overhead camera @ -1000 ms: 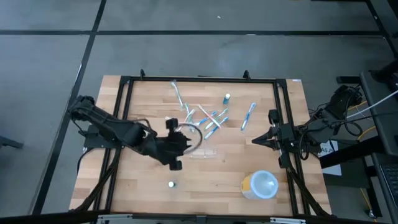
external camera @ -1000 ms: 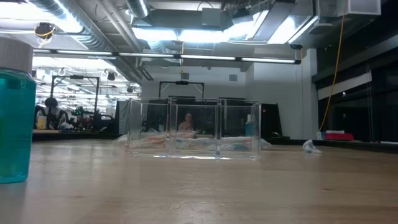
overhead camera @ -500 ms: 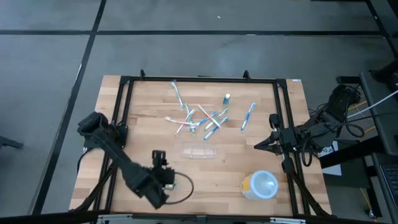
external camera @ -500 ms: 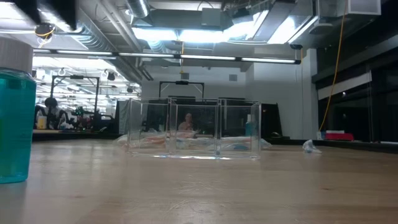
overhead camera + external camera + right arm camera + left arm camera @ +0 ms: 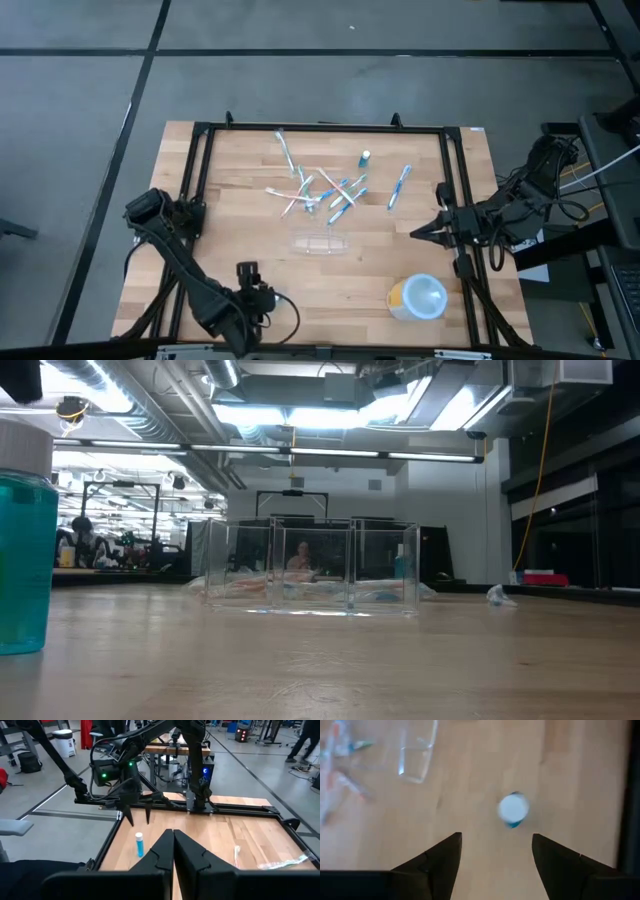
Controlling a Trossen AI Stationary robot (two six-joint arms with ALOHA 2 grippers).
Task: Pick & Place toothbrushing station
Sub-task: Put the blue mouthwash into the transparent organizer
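The clear plastic rectangular holder (image 5: 320, 243) stands on its base at the middle of the table, touched by nothing. It also shows in the low view (image 5: 312, 565) and in the left wrist view (image 5: 417, 755). My left gripper (image 5: 254, 288) is near the table's near edge, left of centre. It is open and empty (image 5: 495, 840), pointing down above a small teal bottle with a white cap (image 5: 513, 809). My right gripper (image 5: 415, 233) hangs shut and empty (image 5: 173, 834) at the table's right side.
Several toothbrushes (image 5: 320, 185) lie scattered at the far middle, with another (image 5: 400, 185) and a small bottle (image 5: 366, 158) to their right. A round white and yellow container (image 5: 417, 297) stands at the near right. Black frame rails (image 5: 195, 180) run along the table's sides.
My left gripper has swung from beside the clear holder at the table's middle toward the near edge and a little left, and now hangs over the small teal bottle. The holder has stayed where it was.
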